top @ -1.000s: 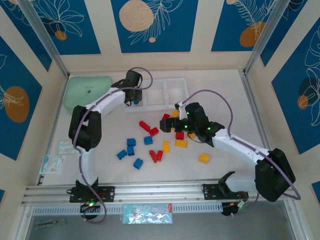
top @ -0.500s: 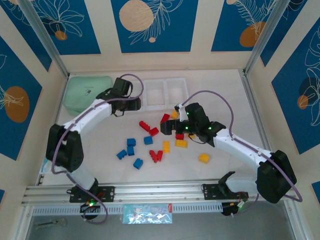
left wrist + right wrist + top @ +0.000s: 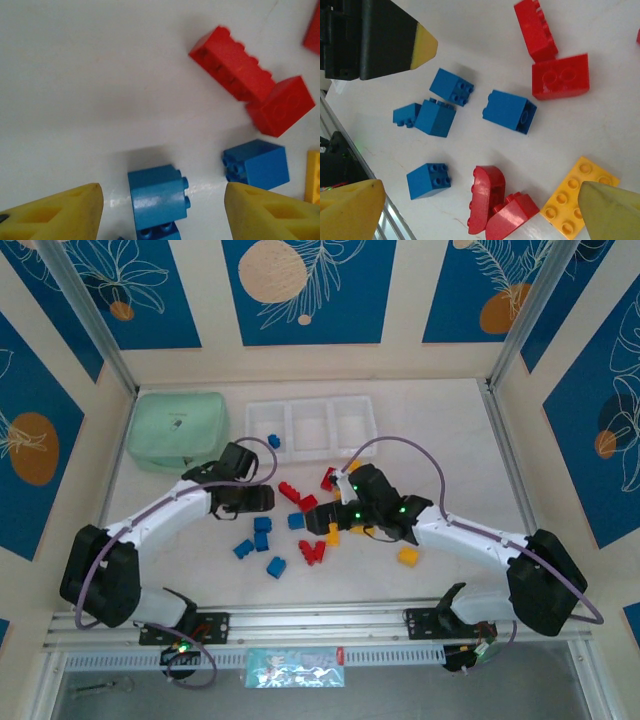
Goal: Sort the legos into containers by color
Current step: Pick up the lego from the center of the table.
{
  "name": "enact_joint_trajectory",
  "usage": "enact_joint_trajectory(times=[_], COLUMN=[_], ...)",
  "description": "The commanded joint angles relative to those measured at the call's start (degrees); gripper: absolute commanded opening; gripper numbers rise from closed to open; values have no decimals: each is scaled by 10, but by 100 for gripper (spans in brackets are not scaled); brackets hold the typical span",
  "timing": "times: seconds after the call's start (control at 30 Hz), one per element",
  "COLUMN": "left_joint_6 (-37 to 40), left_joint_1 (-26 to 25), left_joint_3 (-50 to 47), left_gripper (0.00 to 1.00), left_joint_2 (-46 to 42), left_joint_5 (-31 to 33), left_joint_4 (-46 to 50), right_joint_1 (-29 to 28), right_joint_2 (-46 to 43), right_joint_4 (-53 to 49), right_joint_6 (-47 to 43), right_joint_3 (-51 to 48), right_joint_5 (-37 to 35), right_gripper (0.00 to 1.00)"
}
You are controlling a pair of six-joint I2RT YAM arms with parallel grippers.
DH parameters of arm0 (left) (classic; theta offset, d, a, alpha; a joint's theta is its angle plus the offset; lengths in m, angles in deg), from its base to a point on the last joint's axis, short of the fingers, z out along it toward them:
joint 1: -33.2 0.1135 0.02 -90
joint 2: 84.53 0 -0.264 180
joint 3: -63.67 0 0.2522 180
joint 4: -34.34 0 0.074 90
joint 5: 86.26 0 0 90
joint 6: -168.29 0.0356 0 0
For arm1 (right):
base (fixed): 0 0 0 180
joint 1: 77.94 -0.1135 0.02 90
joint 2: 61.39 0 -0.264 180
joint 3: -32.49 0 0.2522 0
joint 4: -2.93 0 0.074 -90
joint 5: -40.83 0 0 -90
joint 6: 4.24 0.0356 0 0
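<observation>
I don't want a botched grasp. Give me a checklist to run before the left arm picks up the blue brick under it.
1. Left gripper open, empty: ok.
2. Blue brick lined up between its fingers: ok.
3. Brick free of neighbours: not ok, second blue brick touches it.
4. Fingers low enough to close: not ok, still above the brick.
5. Right gripper open, apart from the left: ok.
6. Left bin, holding one blue lego, unobstructed: ok.
</observation>
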Motion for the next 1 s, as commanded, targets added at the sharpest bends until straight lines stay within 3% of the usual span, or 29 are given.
enact_joint_trajectory(times=[0.0, 0.27, 0.47, 0.97], left_joint_6=[-14, 0, -10, -10], left_joint_1=[-15, -43, -48, -52], left_joint_3=[-12, 10, 0, -12], left_gripper=[66, 70, 71, 49], left_joint_2=[7, 77, 99, 81], left_joint_5=[-24, -35, 7, 30], left_joint_4=[8, 7, 18, 13], right_joint_1=[-7, -8, -8, -2], right_joint_2=[17, 26, 27, 20], right_joint_4=[22, 29, 32, 31], right_joint_6=[12, 12, 12, 10], right_joint_3=[-10, -9, -12, -8], right_joint_5=[2, -14, -18, -17], right_gripper=[99, 99, 99, 99])
